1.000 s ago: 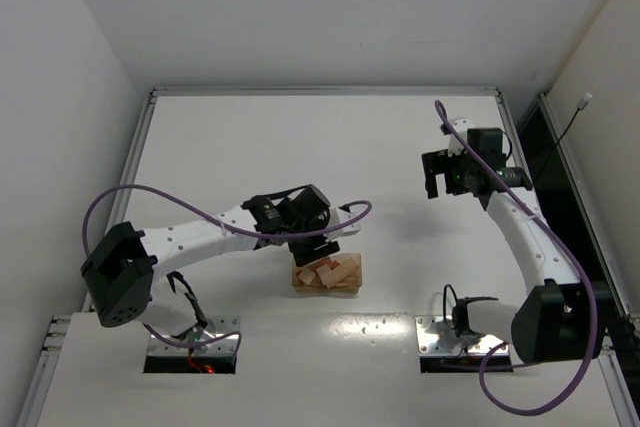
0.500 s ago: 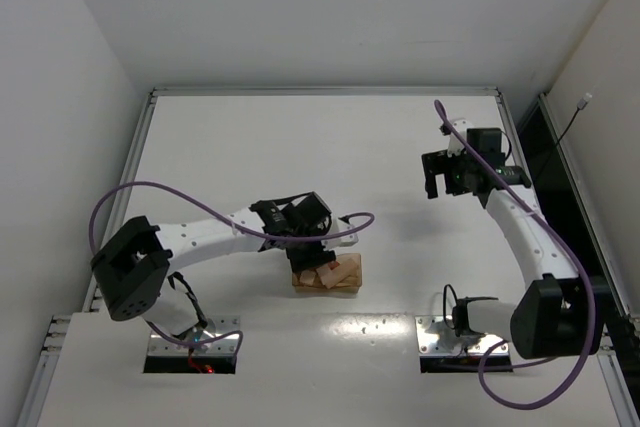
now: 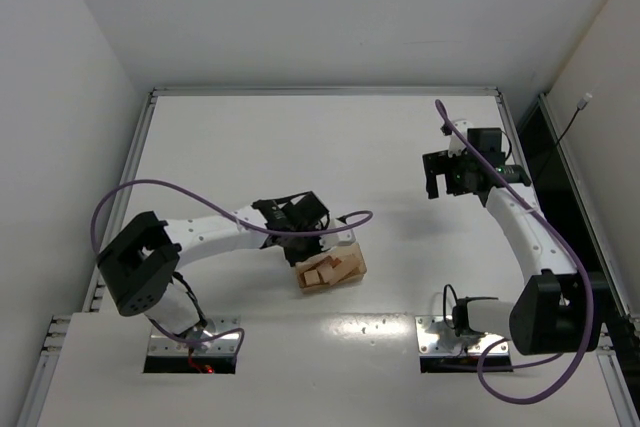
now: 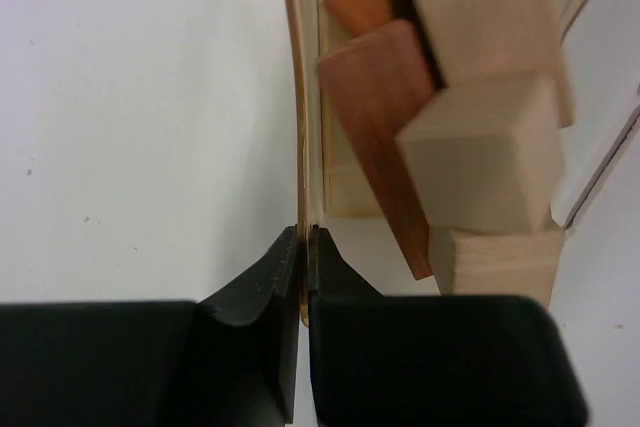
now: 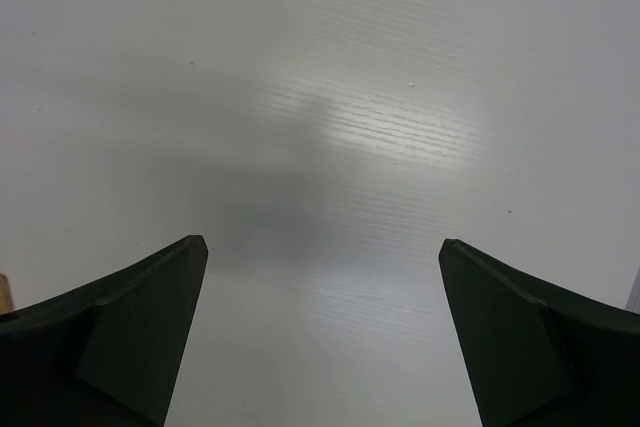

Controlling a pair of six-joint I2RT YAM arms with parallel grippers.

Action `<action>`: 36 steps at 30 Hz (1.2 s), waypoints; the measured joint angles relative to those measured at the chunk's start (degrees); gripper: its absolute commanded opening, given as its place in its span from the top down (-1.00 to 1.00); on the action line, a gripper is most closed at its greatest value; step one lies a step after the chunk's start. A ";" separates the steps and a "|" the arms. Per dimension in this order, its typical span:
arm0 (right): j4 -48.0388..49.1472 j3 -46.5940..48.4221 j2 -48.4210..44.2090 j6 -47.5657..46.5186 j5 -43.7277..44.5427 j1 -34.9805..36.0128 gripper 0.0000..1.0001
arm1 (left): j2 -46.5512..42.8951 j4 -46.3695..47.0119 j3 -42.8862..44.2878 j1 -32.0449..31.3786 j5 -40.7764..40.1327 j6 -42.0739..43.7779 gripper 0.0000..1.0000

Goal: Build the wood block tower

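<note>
- Nearest us, the left hand (image 4: 303, 239) has its two black fingers pressed together on the thin side wall of a tray (image 4: 298, 117). The wall shows as a narrow pale strip pinched between them.
- The tray is flat, light wood with a slim, slightly bowed rim. From above we see it on the desk (image 3: 300, 137) close to the front edge, roughly midway between the two arm bases, and turned at a slant to that edge.
- The wood blocks (image 4: 485, 152) lie inside the tray in a loose heap, leaning on one another.
- Some of the blocks are pale tan, squarish pieces with crisp edges and smooth matt faces. Others are reddish-brown bars with a fine grain, resting tilted.
- The desk is a white, smooth, matt sheet.
- Farther back on the right, the right hand (image 5: 320, 243) has its dark, wedge-shaped fingers spread wide. Only the white desk shows between them, and the hand is well apart from the tray.
</note>
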 measured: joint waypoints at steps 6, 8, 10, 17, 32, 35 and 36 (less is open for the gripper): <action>0.00 0.00 0.00 0.00 -0.07 -0.22 -0.99 | -0.04 1.51 -0.37 2.47 0.13 -3.56 1.00; 0.00 0.00 0.00 0.00 -0.13 -0.39 -0.99 | -1.03 3.08 -1.42 3.50 -2.40 -6.47 1.00; -0.02 -0.02 0.00 0.00 -0.15 -0.39 -0.99 | -2.64 4.83 -2.80 4.26 -6.84 -9.99 1.00; 0.00 -0.33 -0.15 0.00 -0.35 -0.39 -0.99 | -5.86 9.35 -3.78 4.83 -27.32 -15.87 1.00; 0.04 -0.44 -0.90 0.00 -0.39 -0.46 -0.99 | 5.62 20.79 -2.01 4.28 -65.16 -7.61 1.00; 0.02 -0.83 -0.96 0.00 -0.42 -0.76 -0.99 | 6.19 26.14 -2.01 3.23 -70.16 -2.60 1.00; 0.00 -0.96 -1.01 0.00 -0.44 -0.83 -0.99 | 6.36 28.06 -2.01 2.73 -71.56 -1.07 1.00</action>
